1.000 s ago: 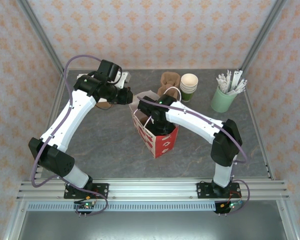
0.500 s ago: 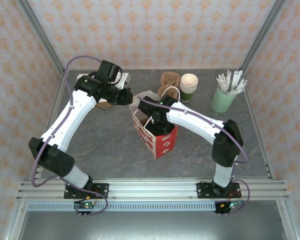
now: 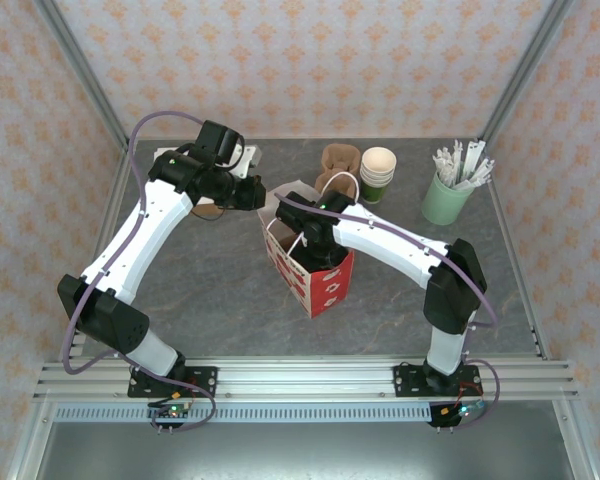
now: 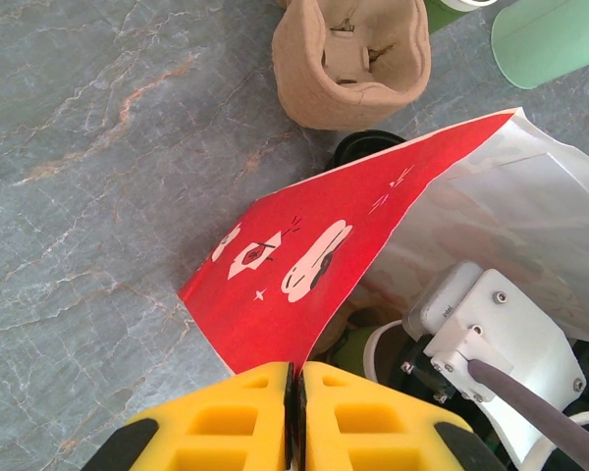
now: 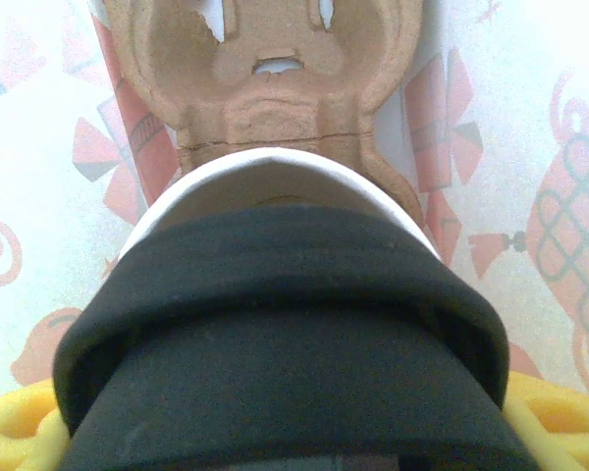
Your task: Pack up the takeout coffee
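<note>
1. Between the arms on the grey desk (image 3: pixel 210 290) stands a red printed paper bag (image 3: pixel 325 285); left fingers (image 4: pixel 226 422), pressed together, pinch its rim.
2. Inside, straight ahead of the right fingers (image 5: pixel 20 437), lies a brown moulded-pulp tray (image 5: pixel 275 78).
3. Those fingers clasp the black-lidded takeout coffee (image 5: pixel 275 334), just short of the tray's socket.

Top view: bright, even, diffuse overhead light. Shadows on the tabletop (image 3: pixel 220 290) are soft and there is no hard glare. Left wrist: red bag (image 4: pixel 304 265) sharp, its white inner face a bit glossy, left end effector (image 4: pixel 296 378) slightly soft at the frame edge. Right wrist: takeout coffee (image 5: pixel 285 334) too close and blurred, bag interior washed out.
</note>
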Robot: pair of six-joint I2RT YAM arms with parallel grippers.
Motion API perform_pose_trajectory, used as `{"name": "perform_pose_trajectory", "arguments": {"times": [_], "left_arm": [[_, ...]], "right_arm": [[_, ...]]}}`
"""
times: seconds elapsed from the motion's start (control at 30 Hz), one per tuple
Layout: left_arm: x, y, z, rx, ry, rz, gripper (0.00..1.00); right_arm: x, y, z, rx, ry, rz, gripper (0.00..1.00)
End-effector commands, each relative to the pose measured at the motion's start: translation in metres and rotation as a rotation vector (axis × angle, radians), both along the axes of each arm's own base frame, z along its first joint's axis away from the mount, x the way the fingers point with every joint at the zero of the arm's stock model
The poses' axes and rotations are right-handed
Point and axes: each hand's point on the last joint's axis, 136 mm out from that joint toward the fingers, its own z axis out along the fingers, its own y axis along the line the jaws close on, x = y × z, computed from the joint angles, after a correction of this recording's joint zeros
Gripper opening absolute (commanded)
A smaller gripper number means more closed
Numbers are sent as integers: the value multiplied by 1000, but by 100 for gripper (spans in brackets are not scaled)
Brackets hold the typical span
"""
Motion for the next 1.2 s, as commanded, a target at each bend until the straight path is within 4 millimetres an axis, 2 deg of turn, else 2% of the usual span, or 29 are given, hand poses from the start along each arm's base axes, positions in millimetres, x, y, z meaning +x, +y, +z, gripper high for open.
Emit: {"name": "perform_pose_trajectory", "arguments": {"times": [0.0,0.4,0.77,1.17], "left_arm": [[-4,2,5,11,-16,4,12],[-3,2,2,15,-10,4,12],[-2,3,2,24,-10,6,12],[-2,6,0,44,-8,14,12]], "right_arm": [[5,-6,6,2,-46,8,70],[5,-9,1,-11,-48,13,70],[1,-10,-16,-19,-31,29,70],[-8,-24,-28,-65,-5,57,70]]}}
